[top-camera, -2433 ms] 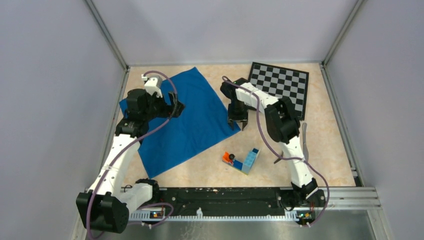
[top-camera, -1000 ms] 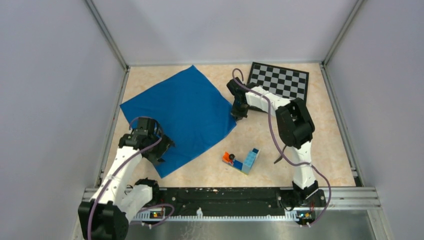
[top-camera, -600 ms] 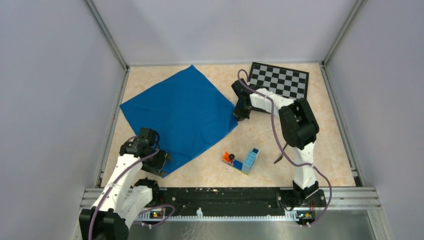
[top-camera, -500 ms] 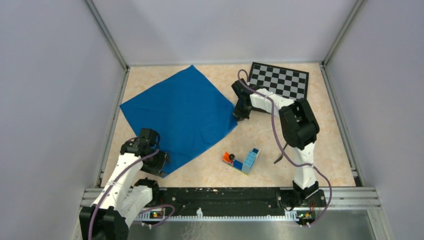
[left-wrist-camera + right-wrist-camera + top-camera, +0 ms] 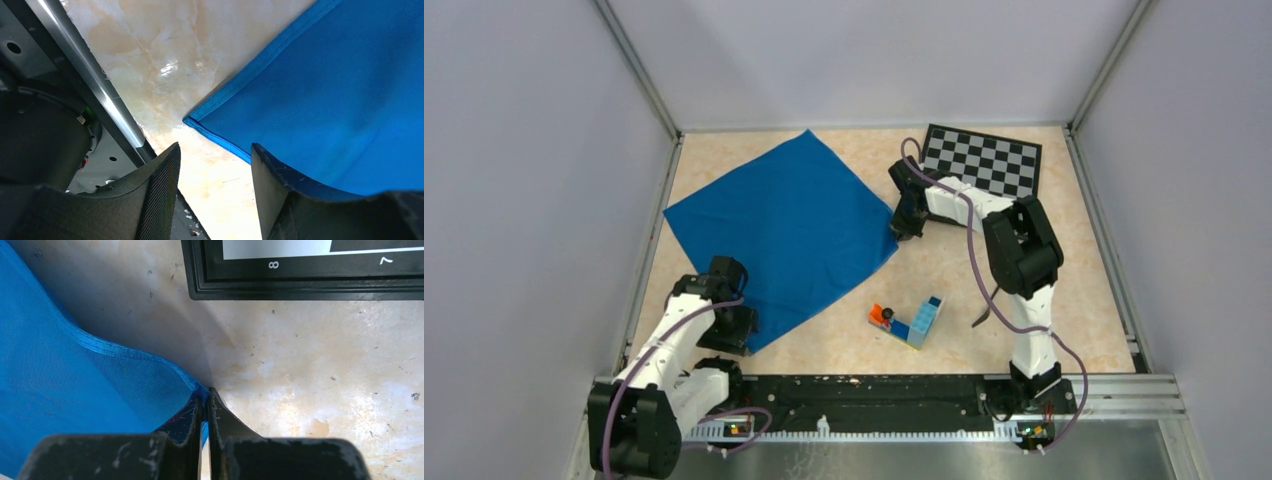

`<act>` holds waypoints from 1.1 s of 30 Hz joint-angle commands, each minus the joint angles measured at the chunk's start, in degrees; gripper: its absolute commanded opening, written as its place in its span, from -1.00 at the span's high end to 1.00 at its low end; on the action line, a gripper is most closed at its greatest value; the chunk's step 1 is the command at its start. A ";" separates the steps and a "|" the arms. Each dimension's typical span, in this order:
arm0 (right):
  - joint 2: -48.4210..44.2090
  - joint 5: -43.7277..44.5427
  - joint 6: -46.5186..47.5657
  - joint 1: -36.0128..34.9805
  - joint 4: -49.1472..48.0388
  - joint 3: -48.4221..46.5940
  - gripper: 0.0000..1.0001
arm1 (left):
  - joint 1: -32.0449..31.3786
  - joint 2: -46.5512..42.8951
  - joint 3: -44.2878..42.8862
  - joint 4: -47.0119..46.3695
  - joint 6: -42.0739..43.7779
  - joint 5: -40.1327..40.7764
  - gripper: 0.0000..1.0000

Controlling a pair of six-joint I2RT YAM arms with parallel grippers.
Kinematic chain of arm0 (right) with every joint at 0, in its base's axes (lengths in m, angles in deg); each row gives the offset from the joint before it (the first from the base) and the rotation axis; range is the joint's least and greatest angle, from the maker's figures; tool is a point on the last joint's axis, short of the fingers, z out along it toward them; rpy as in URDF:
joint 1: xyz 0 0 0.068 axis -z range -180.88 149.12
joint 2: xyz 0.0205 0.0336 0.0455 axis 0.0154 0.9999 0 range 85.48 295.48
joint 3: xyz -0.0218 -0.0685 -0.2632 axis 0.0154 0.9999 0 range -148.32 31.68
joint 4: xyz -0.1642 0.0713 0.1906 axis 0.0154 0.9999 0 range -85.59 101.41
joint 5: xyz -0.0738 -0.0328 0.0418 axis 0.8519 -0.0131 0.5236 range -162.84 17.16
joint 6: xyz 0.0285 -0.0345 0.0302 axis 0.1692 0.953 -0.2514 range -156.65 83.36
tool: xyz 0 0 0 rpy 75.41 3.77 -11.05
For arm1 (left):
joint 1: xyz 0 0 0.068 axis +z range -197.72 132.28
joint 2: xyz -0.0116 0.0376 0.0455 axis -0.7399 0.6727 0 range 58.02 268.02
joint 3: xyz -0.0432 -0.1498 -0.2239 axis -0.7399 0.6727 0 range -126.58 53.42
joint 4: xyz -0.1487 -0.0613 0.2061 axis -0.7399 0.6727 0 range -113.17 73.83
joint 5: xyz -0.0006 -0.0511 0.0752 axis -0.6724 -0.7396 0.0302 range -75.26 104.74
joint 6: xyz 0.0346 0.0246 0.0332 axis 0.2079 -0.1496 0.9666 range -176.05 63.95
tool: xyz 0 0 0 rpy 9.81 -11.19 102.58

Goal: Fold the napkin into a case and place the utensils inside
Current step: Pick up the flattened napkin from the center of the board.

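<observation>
The blue napkin [image 5: 779, 235] lies spread flat on the left half of the table. My right gripper [image 5: 905, 228] is shut on its right corner, and the right wrist view shows the blue hem pinched between the fingertips [image 5: 205, 401]. My left gripper [image 5: 742, 335] is low at the napkin's near corner and open. In the left wrist view that corner [image 5: 187, 120] lies just ahead of the gap, with nothing between the fingers [image 5: 162, 185]. Of the utensils, only a slim dark tip [image 5: 980, 319] shows beside the right arm.
A chessboard [image 5: 984, 165] lies at the back right, its black frame [image 5: 300, 275] close ahead of the right gripper. A blue toy-brick block [image 5: 916, 322] with an orange piece [image 5: 882, 315] sits near the front centre. The metal rail [image 5: 874, 390] runs along the near edge, right behind the left gripper.
My left arm has pulled back from above the napkin's middle to its near corner, and its jaws have narrowed. The right gripper has shifted slightly right and has closed on the corner.
</observation>
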 commanded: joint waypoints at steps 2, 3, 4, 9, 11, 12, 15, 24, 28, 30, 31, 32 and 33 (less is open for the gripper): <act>-3.20 -0.95 -0.76 0.47 -1.36 0.05 1.00 | -0.09 -0.54 -1.39 2.59 -6.81 2.79 -0.17; -3.15 -1.00 -0.78 0.47 -1.31 0.01 1.00 | -0.09 -0.64 -1.36 2.67 -7.64 2.71 -0.17; -3.20 -1.01 -0.77 0.49 -1.26 -0.07 1.00 | -0.09 -0.68 -1.33 2.68 -8.13 2.48 -0.17; -3.38 -1.25 -1.08 0.47 -1.30 -0.24 1.00 | -0.09 -1.05 0.65 -1.16 -9.11 0.57 -0.15; -3.30 -1.37 -1.04 0.47 -1.18 -0.55 1.00 | -0.09 -0.97 0.97 -0.89 -10.47 1.16 -0.15; -3.24 -1.38 -1.04 0.54 -1.05 -0.65 1.00 | -0.09 -1.15 0.96 -1.03 -10.58 1.81 -0.14; -3.19 -1.48 -1.06 0.71 -0.95 -0.55 1.00 | -0.09 -2.25 1.81 -2.00 -11.15 2.15 -0.14; -3.81 -3.79 -1.71 2.80 -1.45 0.68 1.00 | -0.09 -1.69 8.24 -17.48 -6.43 5.99 -0.24; -6.71 -3.94 -2.79 3.18 -4.85 5.51 1.00 | 0.85 5.22 7.40 -24.38 -2.79 5.90 -0.30; -7.44 -4.06 -3.05 3.19 -5.60 7.34 1.00 | 0.92 10.37 5.25 -27.17 -0.57 5.84 -0.33; -7.64 -3.84 -3.10 3.22 -5.73 7.79 1.00 | 1.07 12.95 3.71 -28.24 1.12 6.04 -0.34; -7.63 -3.60 -3.18 3.20 -5.79 7.95 1.00 | 1.48 16.01 1.69 -27.49 1.54 6.03 -0.34; -7.61 -3.42 -3.15 3.19 -5.71 7.96 1.00 | 1.67 18.83 -0.98 -25.70 1.95 6.20 -0.35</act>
